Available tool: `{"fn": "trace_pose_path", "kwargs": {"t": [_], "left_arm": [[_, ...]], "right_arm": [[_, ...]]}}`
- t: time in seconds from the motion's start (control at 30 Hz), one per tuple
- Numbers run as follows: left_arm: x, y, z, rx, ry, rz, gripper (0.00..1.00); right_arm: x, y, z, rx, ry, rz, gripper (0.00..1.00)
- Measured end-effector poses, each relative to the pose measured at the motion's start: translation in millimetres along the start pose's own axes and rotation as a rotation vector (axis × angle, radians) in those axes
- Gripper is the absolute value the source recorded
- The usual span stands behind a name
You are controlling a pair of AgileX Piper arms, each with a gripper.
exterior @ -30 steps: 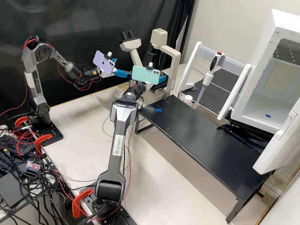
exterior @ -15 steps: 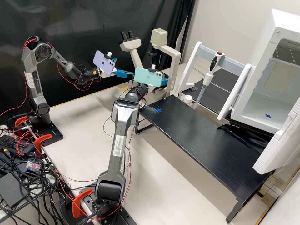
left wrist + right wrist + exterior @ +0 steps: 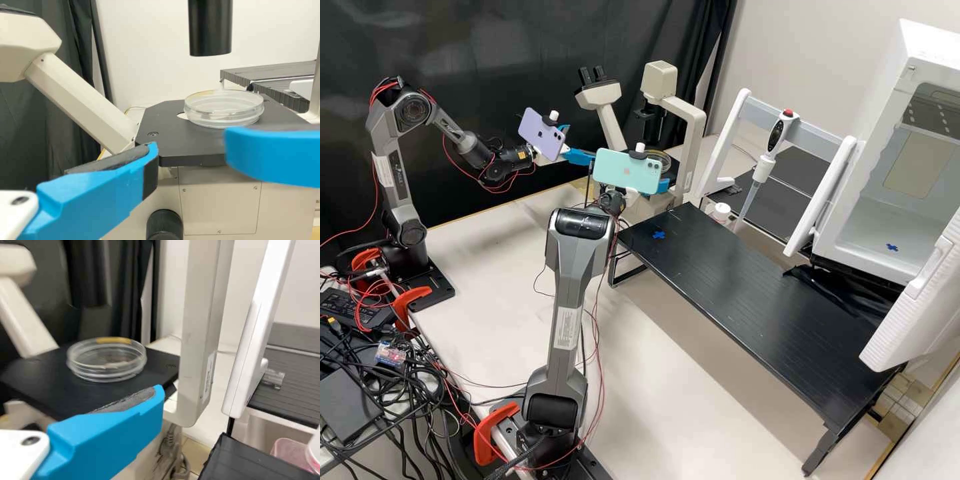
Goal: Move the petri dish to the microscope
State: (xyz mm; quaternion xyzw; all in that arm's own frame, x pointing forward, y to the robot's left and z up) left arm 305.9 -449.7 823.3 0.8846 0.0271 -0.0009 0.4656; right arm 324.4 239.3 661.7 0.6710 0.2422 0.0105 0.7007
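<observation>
**One petri dish rests on the microscope stage**

One round petri dish (image 3: 224, 114), of clear material, lies on the flat black stage (image 3: 170, 132) of one microscope (image 3: 659, 81), at the upper centre of the high view. Two grippers are there. The left gripper (image 3: 581, 143), upper left of centre, has its two blue fingers spread, pinching nothing. The right gripper (image 3: 659, 187), near the centre, is partly hidden behind one mint phone (image 3: 627, 171); its wrist view has one finger, grey pad bare, so the jaws are spread.
</observation>
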Motion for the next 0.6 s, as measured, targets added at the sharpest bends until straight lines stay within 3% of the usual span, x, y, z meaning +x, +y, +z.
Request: {"fn": "trace_pose_path", "kwargs": {"t": [0.13,0.23,0.37,0.5,0.57,0.6], "left_arm": [[0.0,0.0,0.0,0.000,0.000,0.000,1.00],[0.0,0.0,0.0,0.000,0.000,0.000,1.00],[0.0,0.0,0.0,0.000,0.000,0.000,1.00],[0.0,0.0,0.0,0.000,0.000,0.000,1.00],[0.0,0.0,0.0,0.000,0.000,0.000,1.00],[0.0,0.0,0.0,0.000,0.000,0.000,1.00]], "right_arm": [[-47.6,18.3,2.3,-0.027,0.071,0.081,1.00],[-75.2,40.5,2.8,-0.034,0.130,0.209,1.00],[-120.5,61.5,25.8,-0.065,0.107,0.306,1.00],[-158.8,84.7,50.5,-0.057,0.053,0.442,1.00],[-177.2,92.4,69.1,-0.026,0.011,0.473,1.00],[-185.7,95.7,77.6,0.006,-0.013,0.491,1.00]]}}
